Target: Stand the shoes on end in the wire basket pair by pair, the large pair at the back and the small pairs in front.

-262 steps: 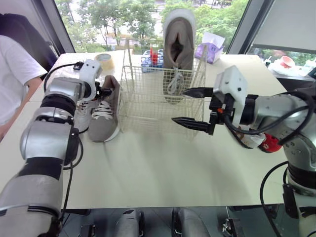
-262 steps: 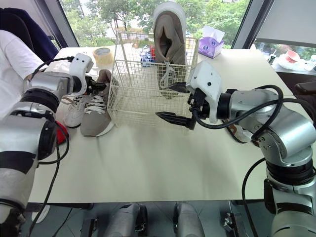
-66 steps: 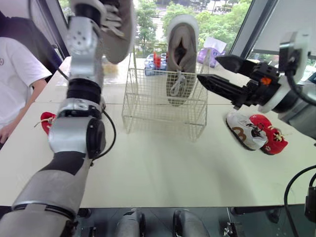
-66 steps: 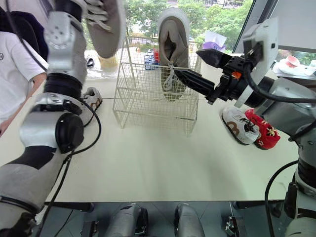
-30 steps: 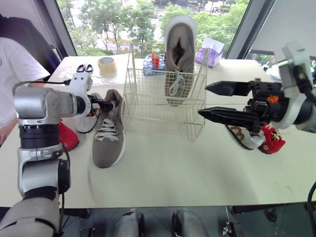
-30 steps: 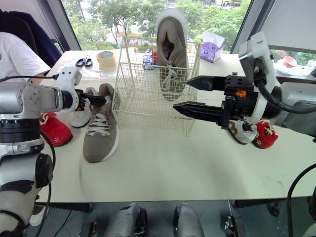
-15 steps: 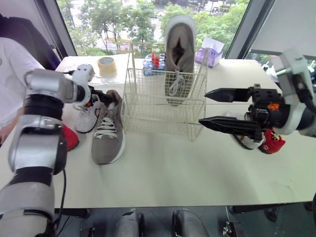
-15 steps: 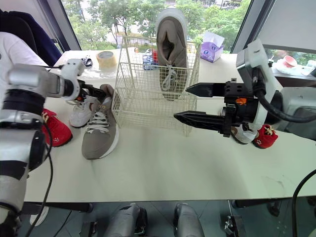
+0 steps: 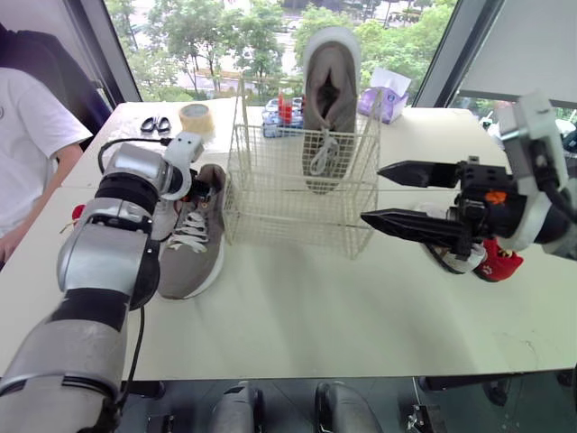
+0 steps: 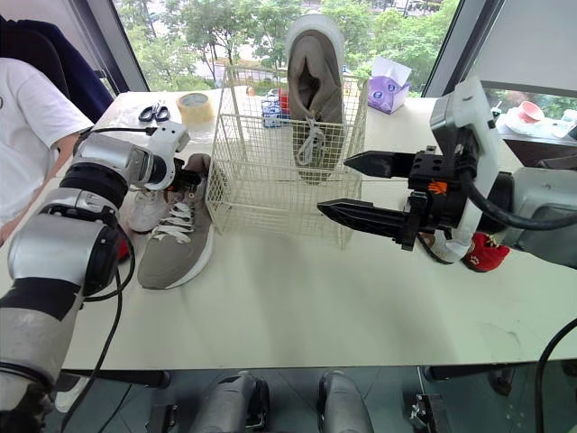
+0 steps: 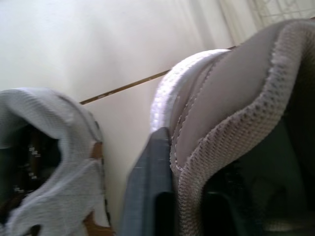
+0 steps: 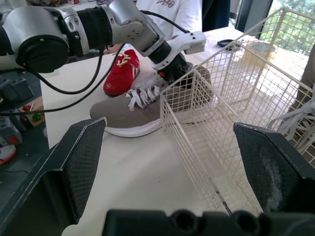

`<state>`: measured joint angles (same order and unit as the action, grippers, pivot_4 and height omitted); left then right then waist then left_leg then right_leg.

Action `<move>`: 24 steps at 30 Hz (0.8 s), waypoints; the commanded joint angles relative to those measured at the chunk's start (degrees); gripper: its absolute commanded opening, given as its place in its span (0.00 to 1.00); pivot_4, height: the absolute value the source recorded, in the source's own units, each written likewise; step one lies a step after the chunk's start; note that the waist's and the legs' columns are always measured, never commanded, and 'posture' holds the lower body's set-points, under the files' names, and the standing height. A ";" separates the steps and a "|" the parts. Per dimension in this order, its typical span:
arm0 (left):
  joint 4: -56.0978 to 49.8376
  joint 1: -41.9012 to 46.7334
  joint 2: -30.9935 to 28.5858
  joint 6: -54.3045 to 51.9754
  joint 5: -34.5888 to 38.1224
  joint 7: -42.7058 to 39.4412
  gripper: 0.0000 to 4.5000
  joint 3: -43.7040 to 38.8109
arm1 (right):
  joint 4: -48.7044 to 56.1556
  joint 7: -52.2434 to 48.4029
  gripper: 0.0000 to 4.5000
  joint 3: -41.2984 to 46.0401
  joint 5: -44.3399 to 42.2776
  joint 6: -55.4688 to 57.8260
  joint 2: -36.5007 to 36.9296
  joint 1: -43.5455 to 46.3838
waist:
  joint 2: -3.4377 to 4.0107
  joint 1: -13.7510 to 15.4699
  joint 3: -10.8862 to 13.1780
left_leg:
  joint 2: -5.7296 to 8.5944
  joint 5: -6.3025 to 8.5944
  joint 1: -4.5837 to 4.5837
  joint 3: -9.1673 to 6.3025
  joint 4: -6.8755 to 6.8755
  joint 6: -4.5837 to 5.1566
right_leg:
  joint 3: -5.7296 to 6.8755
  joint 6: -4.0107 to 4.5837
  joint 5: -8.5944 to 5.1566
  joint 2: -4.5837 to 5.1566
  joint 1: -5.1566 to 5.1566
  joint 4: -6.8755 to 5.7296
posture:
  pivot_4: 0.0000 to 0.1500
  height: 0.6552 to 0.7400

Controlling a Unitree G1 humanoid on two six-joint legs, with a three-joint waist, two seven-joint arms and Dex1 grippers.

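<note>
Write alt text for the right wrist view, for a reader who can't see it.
The right gripper, jaws wide open, faces a corner of the wire basket on the table. Beside the basket a grey shoe rests on its sole, the left gripper clamped on its heel, a red shoe behind it.

readable text: none | white shirt (image 12: 170, 11): red print, too small to read
</note>
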<state>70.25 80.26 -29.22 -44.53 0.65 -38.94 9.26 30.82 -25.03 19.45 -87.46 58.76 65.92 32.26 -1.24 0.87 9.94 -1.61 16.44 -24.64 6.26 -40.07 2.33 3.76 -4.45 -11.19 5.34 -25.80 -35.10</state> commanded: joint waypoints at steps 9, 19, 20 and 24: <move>-8.30 23.41 -14.90 4.36 4.76 7.82 0.02 -15.88 | -0.34 1.04 1.00 8.23 -3.05 -1.74 2.91 -4.05 | -0.71 -0.13 0.42 | -0.15 -0.13 -0.86 0.03 -0.02 -0.19 | 0.04 -0.21 0.12 -0.34 -0.87 -0.08 | 1.00 1.00; -16.42 18.17 3.49 60.79 12.46 19.19 0.02 -29.47 | -5.24 1.92 1.00 3.23 2.84 -6.79 -1.27 5.39 | -0.63 1.36 0.38 | 0.18 -0.01 -0.70 0.06 -0.77 0.11 | 0.08 -0.43 0.19 0.12 -0.37 -0.11 | 1.00 1.00; -15.55 17.56 5.27 65.17 11.18 20.41 0.02 -28.58 | -5.05 2.04 1.00 3.34 2.73 -6.80 -1.21 5.56 | -0.63 1.37 0.38 | 0.18 -0.01 -0.70 0.09 -0.80 0.11 | 0.05 -0.49 0.23 0.12 -0.37 -0.11 | 1.00 1.00; -10.86 15.22 11.22 78.98 6.32 25.05 0.02 -25.32 | -3.98 4.34 1.00 5.84 -0.68 -6.78 -0.46 5.41 | -0.65 1.46 0.39 | 0.20 -0.02 -0.74 0.15 -0.89 0.12 | 0.03 -0.67 0.34 0.09 -0.36 -0.11 | 1.00 1.00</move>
<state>60.35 93.91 -18.15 28.12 8.98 -15.47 -17.55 25.94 -21.67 22.10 -86.51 52.93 64.54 36.33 -1.89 2.33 10.33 -1.41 16.43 -25.39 6.44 -40.97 2.47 3.78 -5.13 -10.84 5.43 -26.16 -35.18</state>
